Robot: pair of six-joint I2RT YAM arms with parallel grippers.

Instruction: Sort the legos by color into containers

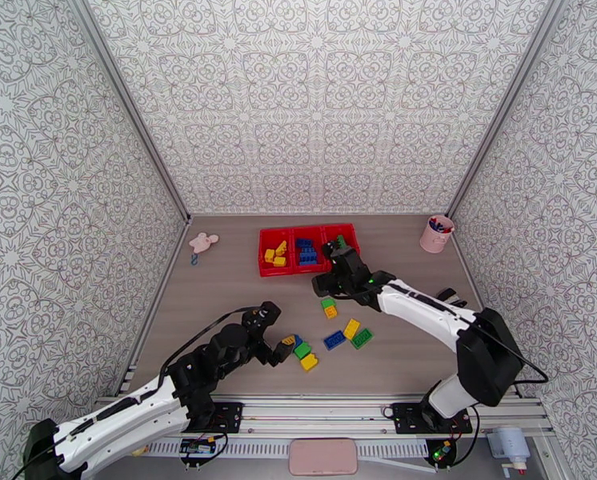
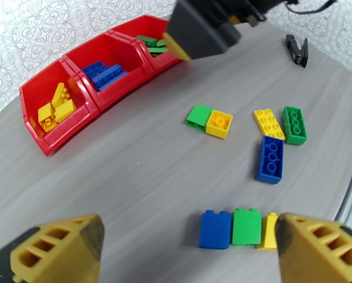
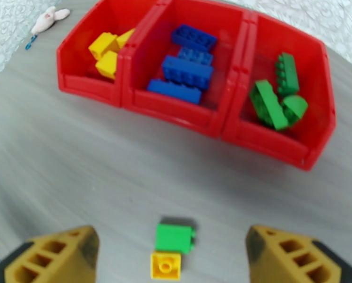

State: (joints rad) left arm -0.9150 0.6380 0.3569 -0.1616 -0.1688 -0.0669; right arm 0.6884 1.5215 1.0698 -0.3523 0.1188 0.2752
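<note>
sorting under way, roughly half done by my reckoning. red tray sits at the far middle of the worktop: yellow bricks in its left compartment, blue in the middle, green in the right. eight bricks lie loose between the tray and the near edge.

right gripper hovers just in front of the tray, jaws spread, nothing held. below it a green brick and a yellow brick lie touching.

left gripper is low, towards the near edge, jaws spread wide and empty. a row of three sits in front of it: blue brick, green, yellow, all touching.

step in hand looks like picking the next brick. next move calls for taking one brick without dragging its neighbour, since they abut, then carrying it to the matching compartment.
</note>
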